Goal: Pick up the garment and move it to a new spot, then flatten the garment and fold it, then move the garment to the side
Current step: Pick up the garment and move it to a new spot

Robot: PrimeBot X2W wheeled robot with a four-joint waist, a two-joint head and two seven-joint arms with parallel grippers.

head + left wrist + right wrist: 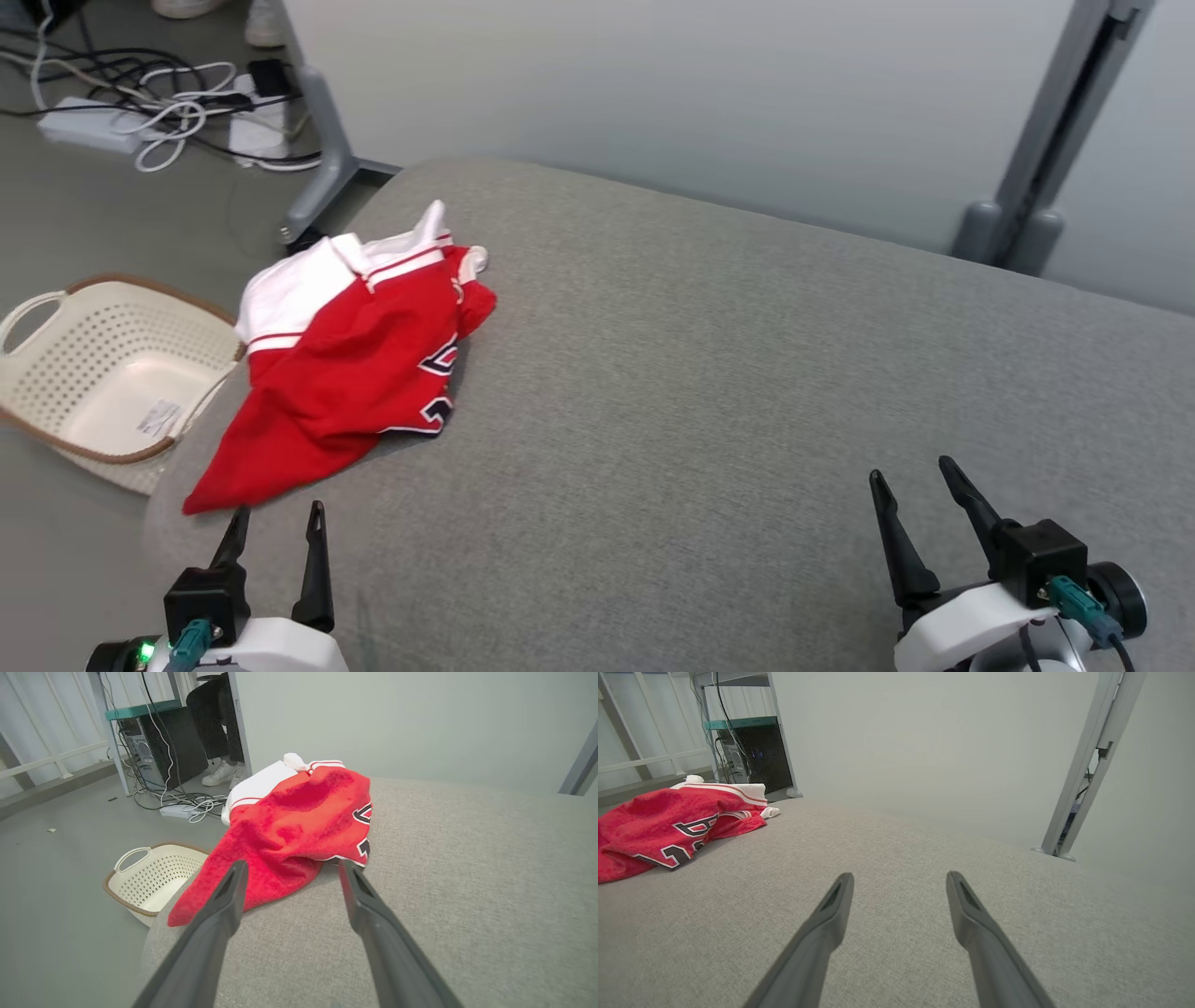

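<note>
Left pincer [279,509] and right pincer [910,467] stand apart; garment [345,373] lies crumpled near the basket [56,355], a label [159,417] inside it.

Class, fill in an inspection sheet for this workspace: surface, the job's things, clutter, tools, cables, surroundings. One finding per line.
Surface: grey fabric-covered surface, rounded at its left end.
Job's things: red and white garment, crumpled at the surface's left end, its near corner reaching the edge.
Clutter: cream perforated basket on the floor beside that end; a label inside it.
Tools: left tool open, holding nothing, tips close to the garment's near edge; right tool open, holding nothing, over the surface far from the garment.
Cables: tangled cables and a power strip on the floor.
Surroundings: pale partition, grey post, computer tower, a person's shoes.
</note>
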